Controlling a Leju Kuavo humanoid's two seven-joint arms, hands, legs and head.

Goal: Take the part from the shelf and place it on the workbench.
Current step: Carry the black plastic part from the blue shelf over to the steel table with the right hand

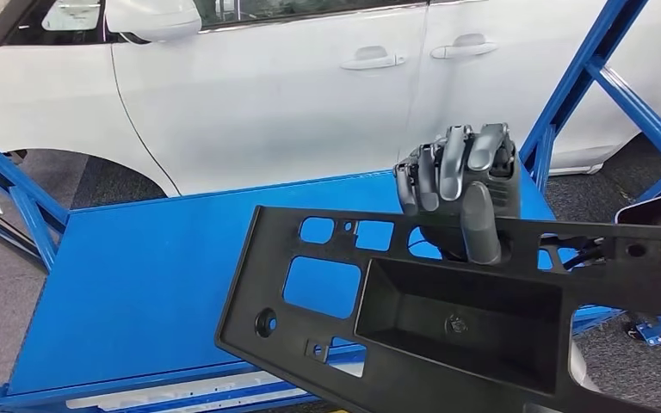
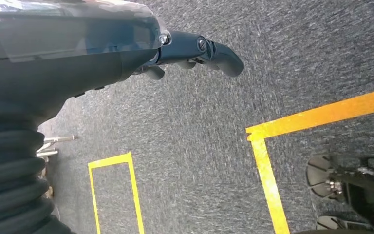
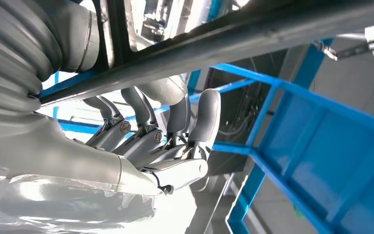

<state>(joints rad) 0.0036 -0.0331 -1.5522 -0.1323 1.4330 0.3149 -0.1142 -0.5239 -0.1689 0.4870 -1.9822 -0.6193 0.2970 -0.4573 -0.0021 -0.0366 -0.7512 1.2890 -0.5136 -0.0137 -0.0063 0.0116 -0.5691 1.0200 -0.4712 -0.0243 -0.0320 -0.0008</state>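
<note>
The part [image 1: 447, 318] is a large black plastic panel with a deep rectangular tray and several cut-outs. It hangs tilted over the right half of the blue workbench [image 1: 138, 267]. My right hand [image 1: 460, 185] grips its far edge, thumb lying on the top face and fingers curled behind. From the right wrist, those fingers [image 3: 165, 131] curl under the part's dark edge [image 3: 224, 44]. My left hand [image 2: 195, 48] hangs over grey floor and holds nothing, its fingers loosely extended.
A white car [image 1: 267, 86] stands close behind the workbench. Blue frame struts [image 1: 585, 77] rise at the bench's right, and another slants at its left [image 1: 17, 189]. Yellow tape lines [image 2: 316, 114] mark the carpet below.
</note>
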